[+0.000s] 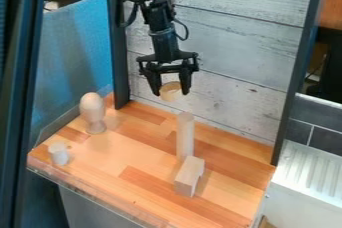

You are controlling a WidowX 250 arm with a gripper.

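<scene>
The black two-finger gripper [171, 92] hangs over the far part of the wooden tabletop [143, 144], in front of the whitewashed plank wall [230, 54], with its fingers pointing down. They stand partly apart, one on each side of a short round wooden piece [171, 90], and they are closed on it, so that the piece is held up in the air. The lower edge of the piece shows below the fingertips, clear of everything under it.

Below the held piece and a little toward the right of the view, a tall, pale cylinder [185, 134] stands upright on the tabletop. A visible gap parts its top from the held piece. Just beside the foot of this cylinder, on the near side, lies a pale wooden block with a notch cut in one side [185, 177]; whether the two touch is hard to tell.

Toward the left of the view, an egg-shaped wooden piece [92, 106] sits upright on a narrower, flared base [96, 126], well apart from the cylinder. Nearer the front left corner stands a short whitish cylinder [59, 154]. A blue panel [77, 52] rises behind these pieces, next to a dark upright post [119, 57], and a white ridged surface [308, 172] lies beyond the tabletop's right side
</scene>
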